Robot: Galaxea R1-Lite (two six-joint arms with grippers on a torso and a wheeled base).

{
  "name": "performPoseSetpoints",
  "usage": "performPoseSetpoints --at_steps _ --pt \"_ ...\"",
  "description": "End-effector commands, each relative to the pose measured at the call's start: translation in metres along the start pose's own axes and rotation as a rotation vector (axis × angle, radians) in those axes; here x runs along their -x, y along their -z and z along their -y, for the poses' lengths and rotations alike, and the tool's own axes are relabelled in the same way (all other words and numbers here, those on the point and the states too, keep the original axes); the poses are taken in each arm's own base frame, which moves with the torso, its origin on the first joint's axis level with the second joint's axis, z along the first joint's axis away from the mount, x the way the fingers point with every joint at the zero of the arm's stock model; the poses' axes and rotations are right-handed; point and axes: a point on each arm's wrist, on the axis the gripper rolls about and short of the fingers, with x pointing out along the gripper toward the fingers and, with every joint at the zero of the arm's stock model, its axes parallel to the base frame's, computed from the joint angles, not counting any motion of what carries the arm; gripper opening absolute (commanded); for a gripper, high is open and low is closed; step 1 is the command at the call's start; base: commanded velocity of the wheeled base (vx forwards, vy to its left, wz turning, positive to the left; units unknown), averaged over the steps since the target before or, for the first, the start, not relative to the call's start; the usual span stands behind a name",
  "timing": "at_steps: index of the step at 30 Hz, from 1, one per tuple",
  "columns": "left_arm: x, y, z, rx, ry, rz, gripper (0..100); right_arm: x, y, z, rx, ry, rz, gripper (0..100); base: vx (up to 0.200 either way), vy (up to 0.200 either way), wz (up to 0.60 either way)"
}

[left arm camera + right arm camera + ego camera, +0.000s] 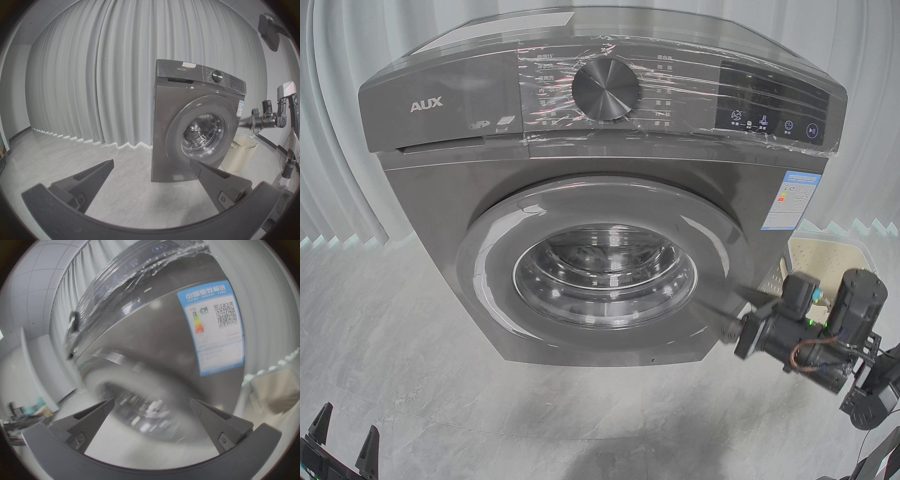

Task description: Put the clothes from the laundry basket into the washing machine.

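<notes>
Now | left end effector (pixel 151 164) released | right end effector (pixel 151 403) released, near washing machine (pixel 444 187) | blue label (pixel 791 200)

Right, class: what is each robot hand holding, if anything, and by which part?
Nothing is held. The left hand is open and empty. The right hand is open near the round glass door of the grey front-loading washing machine, gripping nothing.

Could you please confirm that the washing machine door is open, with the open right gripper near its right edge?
Not quite: the washing machine door is shut, as the head view shows. The open right gripper is indeed near its right edge.
</notes>
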Motion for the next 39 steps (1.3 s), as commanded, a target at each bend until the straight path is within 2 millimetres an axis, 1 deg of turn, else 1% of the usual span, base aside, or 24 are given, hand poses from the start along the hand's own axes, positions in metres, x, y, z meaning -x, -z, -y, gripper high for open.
performPoseSetpoints --at_steps 1,2,3,5,14,17,18,19,21,24,26,28,29,39 --pt "0.000 0.005 0.000 0.000 0.000 0.000 100 0.033 -0.005 -0.016 0.003 -0.081 0.033 100 0.000 0.000 0.00" --pt "0.000 0.005 0.000 0.000 0.000 0.000 100 0.042 -0.006 -0.018 0.003 -0.097 0.039 100 0.000 0.000 0.00" --pt "0.000 0.005 0.000 0.000 0.000 0.000 100 0.043 -0.006 -0.018 0.003 -0.097 0.039 100 0.000 0.000 0.00" --pt "0.000 0.005 0.000 0.000 0.000 0.000 100 0.056 -0.005 -0.016 0.003 -0.097 0.040 100 0.000 0.000 0.00" --pt "0.000 0.005 0.000 0.000 0.002 0.000 100 0.079 0.000 -0.013 0.007 -0.100 0.040 100 0.000 0.000 0.00" --pt "0.000 0.005 0.000 0.000 0.002 0.000 100 0.092 0.003 -0.010 0.023 -0.096 0.040 100 0.000 0.000 0.00" --pt "0.000 0.005 0.000 0.000 0.002 0.000 100 0.092 0.003 -0.010 0.024 -0.097 0.041 100 0.000 0.000 0.00" --pt "0.000 0.005 0.000 0.000 0.002 0.000 100 0.101 0.006 -0.007 0.041 -0.084 0.038 100 0.000 0.000 0.00" --pt "0.000 0.005 0.000 0.000 0.002 0.000 100 0.107 0.007 -0.006 0.058 -0.081 0.041 100 0.000 0.000 0.00" --pt "0.000 0.005 0.000 0.000 0.002 0.000 100 0.118 0.004 -0.005 0.071 -0.073 0.061 100 0.000 0.000 0.00" --pt "0.000 0.005 0.000 0.000 0.002 0.000 100 0.126 0.002 -0.002 0.072 -0.057 0.068 100 0.000 0.000 0.00" --pt "0.000 0.005 0.000 0.000 0.002 0.000 100 0.128 0.002 -0.001 0.072 -0.050 0.066 100 0.000 0.000 0.00" --pt "0.000 0.005 0.000 0.000 0.002 0.000 100 0.138 0.002 0.002 0.073 -0.021 0.063 100 0.000 0.000 0.00" --pt "0.000 0.005 0.000 0.000 0.002 0.000 100 0.170 0.002 0.015 0.159 0.128 0.099 100 0.000 0.000 0.00"
